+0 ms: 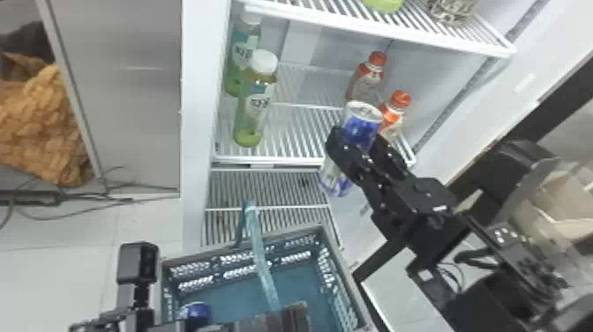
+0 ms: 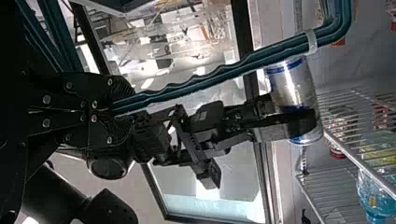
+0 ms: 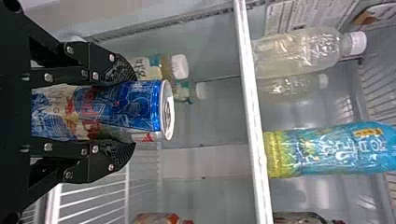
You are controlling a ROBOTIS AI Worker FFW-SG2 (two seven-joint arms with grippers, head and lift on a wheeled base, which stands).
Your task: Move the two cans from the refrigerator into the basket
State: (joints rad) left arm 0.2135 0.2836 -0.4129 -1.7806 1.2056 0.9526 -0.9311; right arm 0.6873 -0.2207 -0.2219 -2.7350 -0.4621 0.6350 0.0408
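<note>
The refrigerator [image 1: 194, 110] is the biggest thing, with its shelves open to the front. The basket [image 1: 205, 254] is low down, in front of it. The right gripper [image 1: 358, 143] is up by the front right corner of the middle shelf [image 1: 273, 160]. Its two fingers are apart just as wide as one can [image 1: 362, 126], and they squeeze it from both sides. That can is blue and silver and leans over. The left gripper [image 1: 294, 314] is above the basket, with its fingers almost together, pinching the basket's thin blue-green handle [image 1: 261, 260]. Two green bottles [image 1: 256, 108] with white lids stand along the left edge of the middle shelf. Two smaller bottles [image 1: 368, 81] with orange lids are near its right edge. The other can [image 1: 196, 312], blue and partly hidden, is inside the basket near its left wall.
</note>
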